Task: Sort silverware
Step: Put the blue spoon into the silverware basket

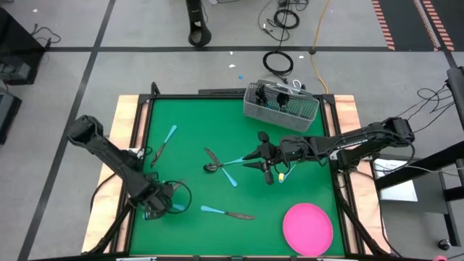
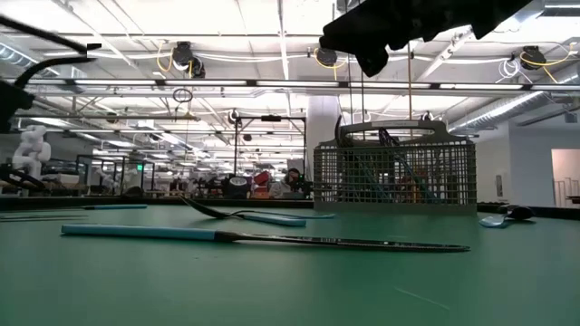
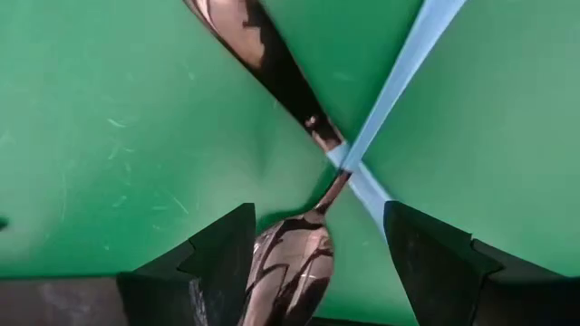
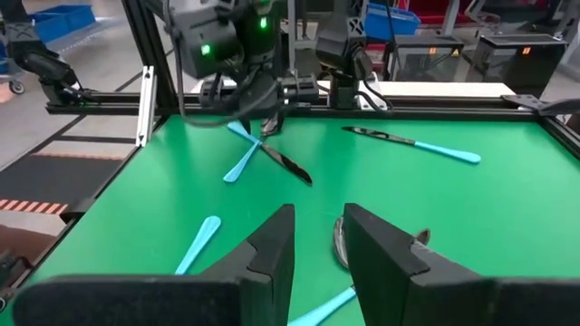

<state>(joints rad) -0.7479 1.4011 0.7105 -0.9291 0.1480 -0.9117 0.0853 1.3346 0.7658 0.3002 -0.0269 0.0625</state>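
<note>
Green bench point(image 1: 290, 188) under me, and the silverware lies scattered on it. My left end effector point(image 1: 161, 203) is low at the front left with its jaws wide, straddling a crossed pair: a spoon point(image 3: 290, 263) whose bowl sits between my fingers point(image 3: 217, 263), and a knife point(image 3: 263, 54) whose blue handle runs slantwise under the spoon's neck. The spoon's long axis slants ahead and to the right of the end effector, so I judge a close would catch the bowl, but the knife touches it at the crossing and may drag along.

My right end effector point(image 1: 265, 161) hovers over the bench's middle, jaws narrow and holding nothing I can see. Just beside it to the left lie a spoon and knife point(image 1: 223, 167) crossed, handles pointing toward it; that arm is nearer to them. A lone knife point(image 1: 228, 213) lies at the front, between my left end effector and the pink plate point(image 1: 308, 228). One more piece point(image 1: 164, 143) lies at the left. The mesh caddy point(image 1: 283, 105) stands at the far edge, well apart from my left arm.
</note>
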